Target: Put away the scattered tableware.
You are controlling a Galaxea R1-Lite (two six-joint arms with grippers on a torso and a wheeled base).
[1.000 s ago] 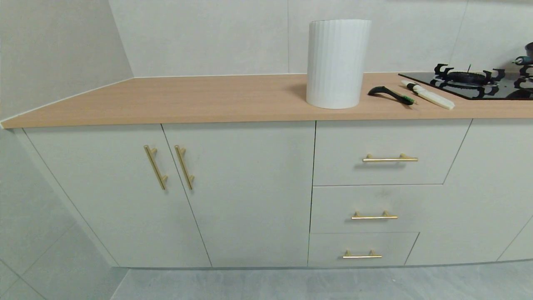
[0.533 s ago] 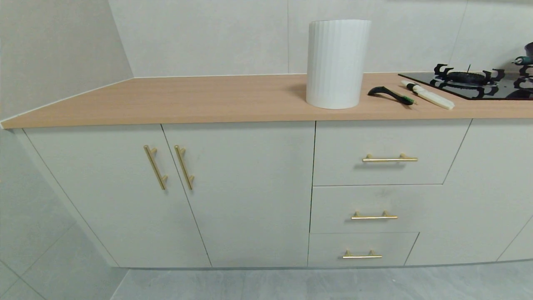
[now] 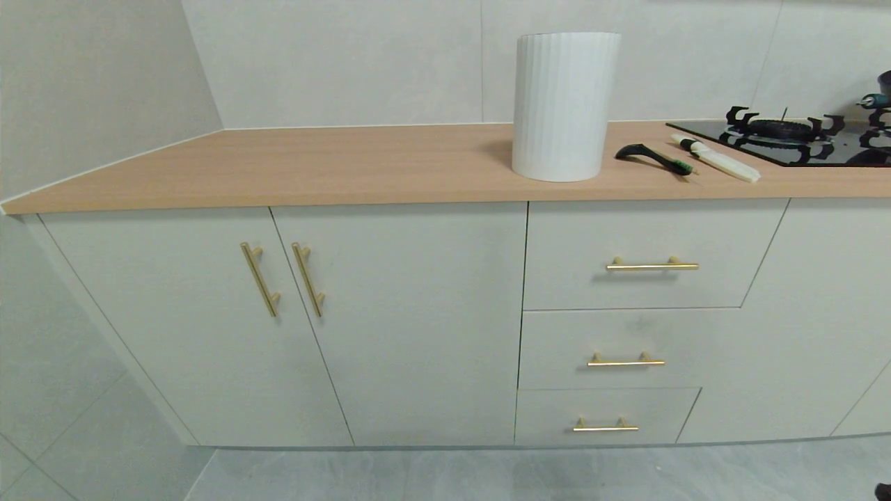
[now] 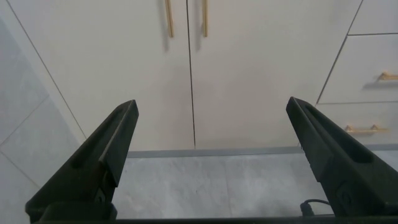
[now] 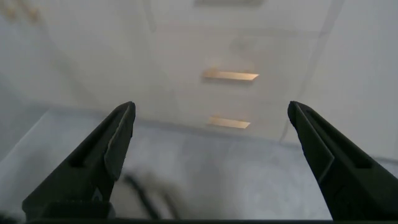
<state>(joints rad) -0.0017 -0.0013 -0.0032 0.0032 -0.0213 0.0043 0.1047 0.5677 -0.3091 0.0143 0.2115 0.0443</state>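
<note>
Left gripper: the two dark fingers stand spread wide apart with nothing between them. It hangs low in front of the closed double cabinet doors, above the grey floor tiles.

Right gripper: its fingers are also spread wide and carry nothing. It faces the drawer stack low down, where two gold bar handles appear blurred beyond it.

Tableware, seen from the head view: both pieces lie flat on the wooden countertop, toward the robot's right. The black-handled utensil has a curved black grip and a green end; what kind of utensil it is cannot be told. It lies just beside the white ribbed container, on that container's right, and apart from it. The cream-coloured utensil has a dark band near its far end. It lies at a slant just to the right of the black-handled one, between it and the hob. Whether the two pieces touch cannot be told.

The white ribbed container stands upright near the counter's front edge, roughly above the line where the doors meet the drawers.

The hob is a black glass plate with black pan supports, set into the counter at the robot's far right.

Cabinet fronts: both doors are shut, with upright gold handles side by side. All three drawers are shut, each with a level gold bar
</note>
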